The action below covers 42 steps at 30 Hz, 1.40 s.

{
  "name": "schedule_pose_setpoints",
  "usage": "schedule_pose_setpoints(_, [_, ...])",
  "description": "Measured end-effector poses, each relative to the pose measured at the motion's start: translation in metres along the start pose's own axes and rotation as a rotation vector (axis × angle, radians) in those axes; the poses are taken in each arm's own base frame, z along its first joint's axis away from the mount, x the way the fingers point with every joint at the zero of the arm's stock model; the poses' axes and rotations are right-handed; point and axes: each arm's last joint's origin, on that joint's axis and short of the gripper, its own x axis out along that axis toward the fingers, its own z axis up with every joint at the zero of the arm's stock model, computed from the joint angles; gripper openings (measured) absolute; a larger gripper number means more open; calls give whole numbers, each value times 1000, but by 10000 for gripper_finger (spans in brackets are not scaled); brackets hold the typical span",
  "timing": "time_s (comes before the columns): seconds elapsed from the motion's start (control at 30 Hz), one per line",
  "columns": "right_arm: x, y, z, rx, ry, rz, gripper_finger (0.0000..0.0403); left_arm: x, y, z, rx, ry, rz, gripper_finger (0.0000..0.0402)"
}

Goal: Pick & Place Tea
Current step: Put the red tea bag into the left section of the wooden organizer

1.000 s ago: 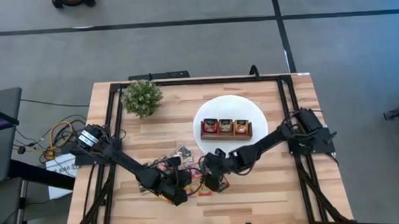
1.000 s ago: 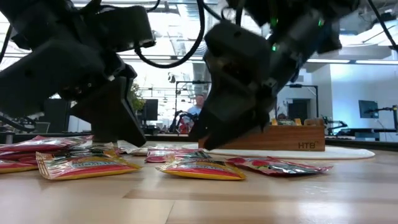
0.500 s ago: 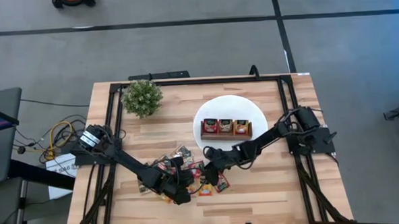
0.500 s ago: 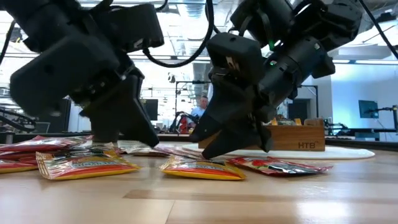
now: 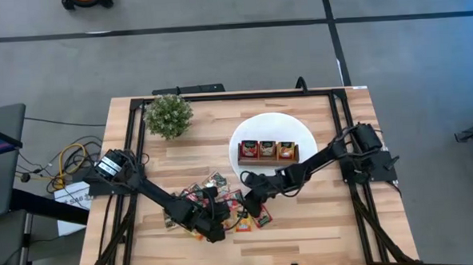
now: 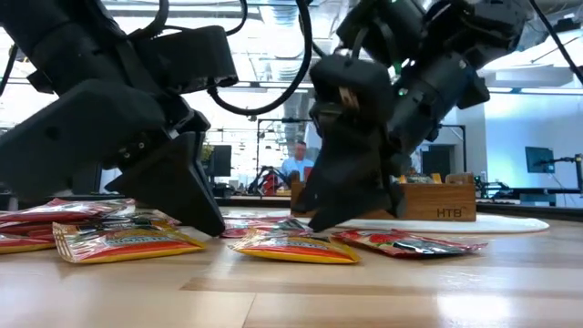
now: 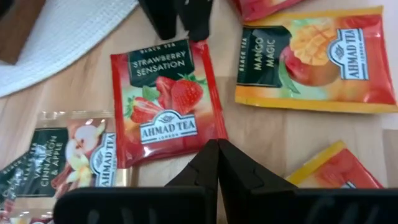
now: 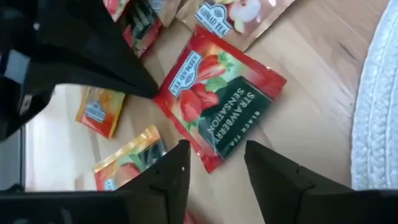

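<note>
Several small flat tea sachets (image 5: 215, 201) lie scattered on the wooden table near its front. A red strawberry sachet (image 7: 165, 109) lies flat between my two grippers; it also shows in the right wrist view (image 8: 217, 115). My left gripper (image 7: 217, 149) is shut, its tips at one edge of this sachet. My right gripper (image 8: 214, 155) is open and points down at the opposite edge, one finger on each side of a corner; I cannot tell whether it touches. In the low view both grippers reach down to the table, left (image 6: 209, 223) and right (image 6: 319, 219). My left gripper meets the strawberry sachet's edge (image 7: 208, 138) with its shut fingertips, slanting down from the table's near left side. The sachet lies flat on the table. Whether the tips rest on the edge or only stand against it, I cannot tell.
A white plate (image 5: 272, 123) at the back right holds a brown wooden tray (image 5: 267, 151) with sachets in its three compartments. A green plant (image 5: 168, 115) stands at the back left. A mango sachet (image 7: 311, 62) and a vanilla-apple sachet (image 7: 81, 155) lie beside the strawberry one.
My right gripper has turned a little, its fingers now pointing at a slant down at the sachets. My left gripper has gone a little toward the right gripper, its tips lower at the table. The sachets have stayed flat.
</note>
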Motion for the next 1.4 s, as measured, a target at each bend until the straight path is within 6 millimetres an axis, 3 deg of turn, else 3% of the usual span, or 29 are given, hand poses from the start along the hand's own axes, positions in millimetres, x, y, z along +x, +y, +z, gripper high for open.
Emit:
schedule_pose_setpoints(0.4, [0, -7, 8, 56, -7, 2, 187, 3, 3, 5, -36, -21, -8, 0])
schedule_pose_setpoints(0.77, [-1, -1, 13, 6, -33, 98, 132, 3, 4, 6, -38, -29, 2, 0])
schedule_pose_setpoints(1.03, [-1, -10, 14, 23, -1, 40, 109, -4, 3, 5, 31, -53, 68, 0])
schedule_pose_setpoints(1.23, [-1, -14, 18, 34, -5, 34, 143, -15, 6, 0, -1, 38, 29, 0])
schedule_pose_setpoints(1.4, [-1, -11, 15, 47, -4, 39, 195, -1, 10, -2, -34, 65, 45, 0])
